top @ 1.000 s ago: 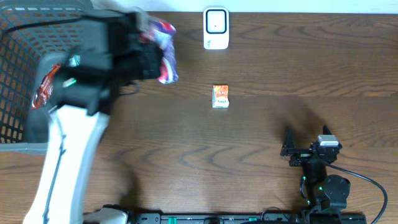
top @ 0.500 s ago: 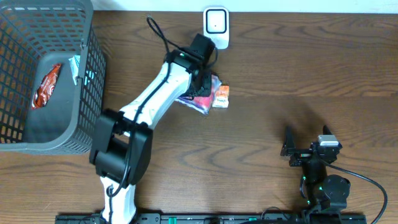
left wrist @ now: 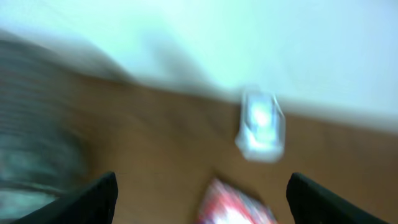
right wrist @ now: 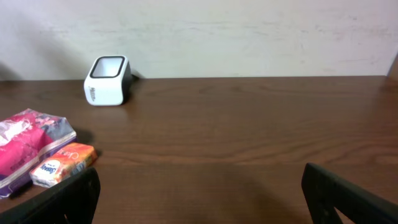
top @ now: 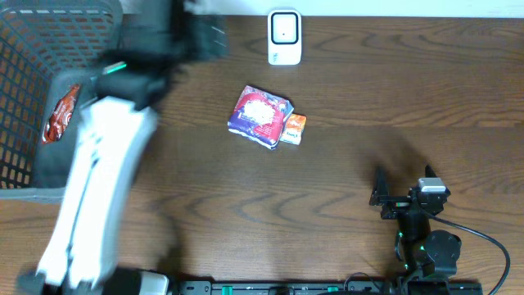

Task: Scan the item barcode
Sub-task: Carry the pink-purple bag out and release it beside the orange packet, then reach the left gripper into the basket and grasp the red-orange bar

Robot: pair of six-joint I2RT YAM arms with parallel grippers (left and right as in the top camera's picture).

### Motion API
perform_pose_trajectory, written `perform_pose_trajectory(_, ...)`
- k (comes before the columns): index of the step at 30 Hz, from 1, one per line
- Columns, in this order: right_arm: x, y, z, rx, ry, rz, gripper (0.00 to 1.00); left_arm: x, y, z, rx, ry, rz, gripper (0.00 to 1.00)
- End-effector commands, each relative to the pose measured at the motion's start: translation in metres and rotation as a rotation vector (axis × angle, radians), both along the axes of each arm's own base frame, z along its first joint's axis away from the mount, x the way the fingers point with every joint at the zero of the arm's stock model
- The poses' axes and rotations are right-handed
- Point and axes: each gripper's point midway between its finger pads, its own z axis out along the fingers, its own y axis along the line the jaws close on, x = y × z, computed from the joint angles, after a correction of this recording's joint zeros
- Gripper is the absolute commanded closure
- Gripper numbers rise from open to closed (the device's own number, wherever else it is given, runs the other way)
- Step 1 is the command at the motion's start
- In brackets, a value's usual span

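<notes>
Far left on the table (top: 368, 90): 1 grey mesh basket (top: 16, 98), 1 red snack wrapper (top: 61, 111) lying inside it. Next to it the left arm (top: 90, 180) runs up past the basket's right side, heavily motion-blurred; its far end is a dark smear near the top edge in the overhead view.

Wrist view of the left claw (left wrist: 200, 186) is also blurred, but both fingers (left wrist: 93, 199) sit at the outer edges of the frame. They are spread wide with nothing between them, so it holds nothing.

Mid-table: 1 pink-and-purple packet (top: 260, 116) lying flat, clear of both arms. 1 small orange box (top: 292, 129) sits against its right edge and looks to be touching. 1 white scanner (top: 284, 37) stands at the back edge, beyond the packet and slightly right, clearly apart from it.

Right side: the right arm (top: 426, 246) sits at the near edge, well apart from the packet. The right claw (right wrist: 200, 180) is spread wide and empty, facing bare table and the back wall, with the scanner and packet off to its left.
</notes>
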Motion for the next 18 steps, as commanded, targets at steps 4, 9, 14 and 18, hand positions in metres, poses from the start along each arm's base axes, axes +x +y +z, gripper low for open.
perform_pose_trajectory(4,0.000,-0.001,-0.001,-0.015,0.000,-0.006,0.01,-0.043,0.184,0.023,0.151,-0.012,0.512,0.13)
perform_pose_trajectory(9,0.000,-0.001,-0.001,-0.015,0.000,-0.006,0.01,-0.069,0.275,-0.033,0.094,0.155,0.756,0.13)
perform_pose_trajectory(14,0.000,-0.001,-0.001,-0.015,0.000,-0.006,0.01,-0.037,0.292,-0.091,0.097,0.284,0.573,0.13)
perform_pose_trajectory(18,0.000,-0.001,-0.001,-0.015,0.000,-0.006,0.01,-0.021,0.301,-0.142,0.141,0.411,0.505,0.14)
